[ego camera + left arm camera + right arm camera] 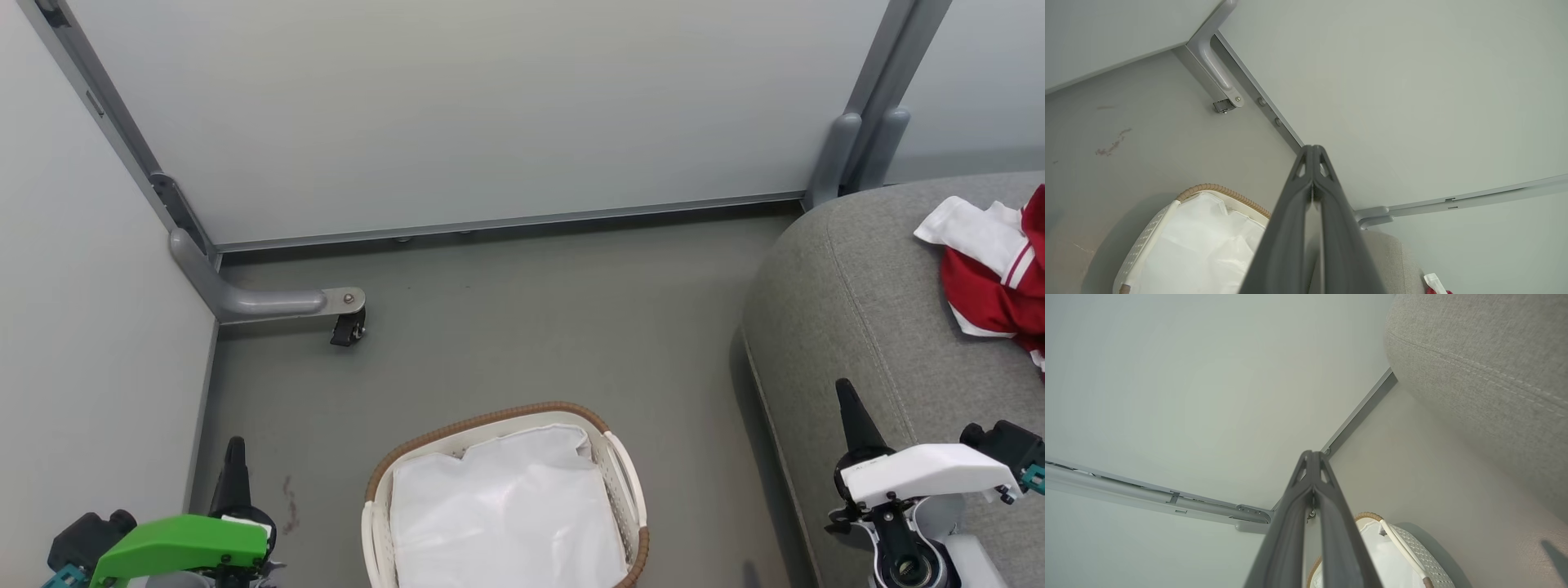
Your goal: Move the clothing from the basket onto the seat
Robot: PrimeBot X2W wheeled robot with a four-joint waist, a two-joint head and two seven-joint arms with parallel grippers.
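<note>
Basket [490, 418] on the floor [531, 327] at lower centre of the head view, with its plain white liner [506, 506] as the sole visible content. Clothing [992, 286], red and white with striped trim, lies crumpled on the seat [857, 310] at the right edge, well apart from the basket. Left hand [235, 447] hangs to the left of the basket, fingers pressed together and pinching nothing. The right hand [846, 400] hovers over the front edge of the seat, likewise pressed together and empty. Judged from this layout, the transfer step looks still to be done. The next move calls for picking the clothing up off the seat to put it in the basket. Failing that, both arms need only be kept clear of basket and seat.
</note>
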